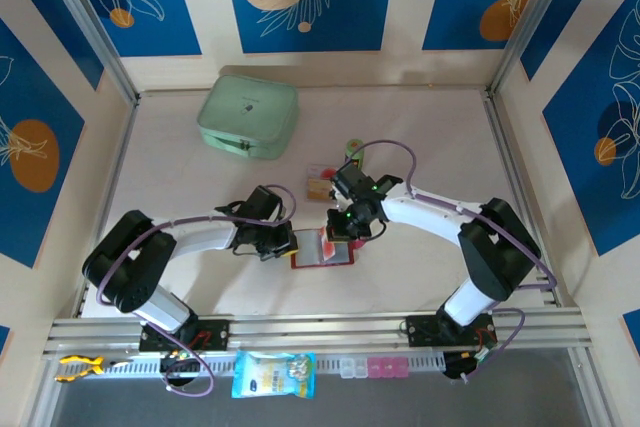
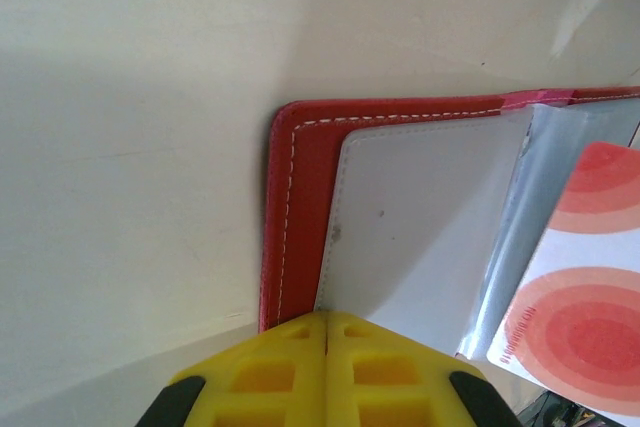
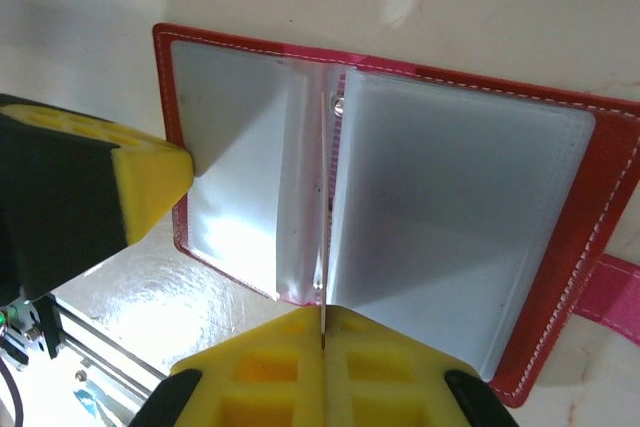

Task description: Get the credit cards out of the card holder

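The right gripper point(image 3: 323, 322) is pressing its yellow fingers tight together on a card that is standing up edge-on over the spine of the card holder point(image 3: 590, 197). The left gripper point(image 2: 326, 332) is also sitting with its jaws shut, tips resting at the holder's left-hand edge against the grey sleeve there. I cannot tell whether it is pinching the cover or only pressing on it. The holder itself is lying open and flat on the table point(image 1: 430, 147), red cover down, its pink strap tab point(image 3: 615, 287) sticking out on the side away from the left gripper. The lifted card is ringed, printed in red and orange circles. Just beyond the holder, toward the back wall, a couple of credit cards point(image 1: 320, 183) are lying loose on the table. A little farther behind the holder a small green can point(image 1: 353, 147) is standing, and well beyond the holder to the back left a mint-green case point(image 1: 248, 117) is resting.
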Controlling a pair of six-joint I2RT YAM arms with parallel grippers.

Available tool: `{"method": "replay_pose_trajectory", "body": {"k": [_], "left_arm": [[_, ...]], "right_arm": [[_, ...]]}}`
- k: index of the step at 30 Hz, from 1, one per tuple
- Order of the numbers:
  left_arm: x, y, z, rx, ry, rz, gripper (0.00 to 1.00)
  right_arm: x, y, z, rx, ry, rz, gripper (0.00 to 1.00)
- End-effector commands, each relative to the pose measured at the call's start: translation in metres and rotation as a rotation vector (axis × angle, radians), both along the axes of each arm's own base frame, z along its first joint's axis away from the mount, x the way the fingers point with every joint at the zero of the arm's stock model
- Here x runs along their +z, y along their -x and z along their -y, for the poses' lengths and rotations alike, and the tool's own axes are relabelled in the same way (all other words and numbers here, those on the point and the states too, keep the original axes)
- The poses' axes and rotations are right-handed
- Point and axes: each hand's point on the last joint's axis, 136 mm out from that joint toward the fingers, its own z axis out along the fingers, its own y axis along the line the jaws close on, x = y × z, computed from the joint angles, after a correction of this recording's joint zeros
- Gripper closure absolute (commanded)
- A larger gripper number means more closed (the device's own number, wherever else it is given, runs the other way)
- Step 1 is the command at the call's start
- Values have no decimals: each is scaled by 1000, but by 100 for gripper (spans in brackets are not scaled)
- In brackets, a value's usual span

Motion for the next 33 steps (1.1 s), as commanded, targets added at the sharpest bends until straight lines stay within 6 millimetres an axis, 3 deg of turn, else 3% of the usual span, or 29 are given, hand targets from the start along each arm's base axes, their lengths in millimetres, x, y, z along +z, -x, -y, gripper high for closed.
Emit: {"method": "replay_pose_trajectory", "body": {"k": [1, 11, 21, 26, 33], "left_arm": [[-10, 10, -16, 2, -68, -30, 95], [3, 6, -13, -4, -51, -5, 94], [16, 1, -11, -5, -38, 30, 91], [18, -1, -12, -6, -41, 42, 90], [22, -5, -9, -13, -31, 55, 90]], "right_arm": [[21, -4, 2, 38, -19, 45, 95], [48, -25, 13, 372, -16, 272, 98], [69, -56, 33, 869, 74, 560, 100], [86, -86, 32, 904, 60, 600, 100], [100, -111, 22, 928, 31, 630, 100]]}}
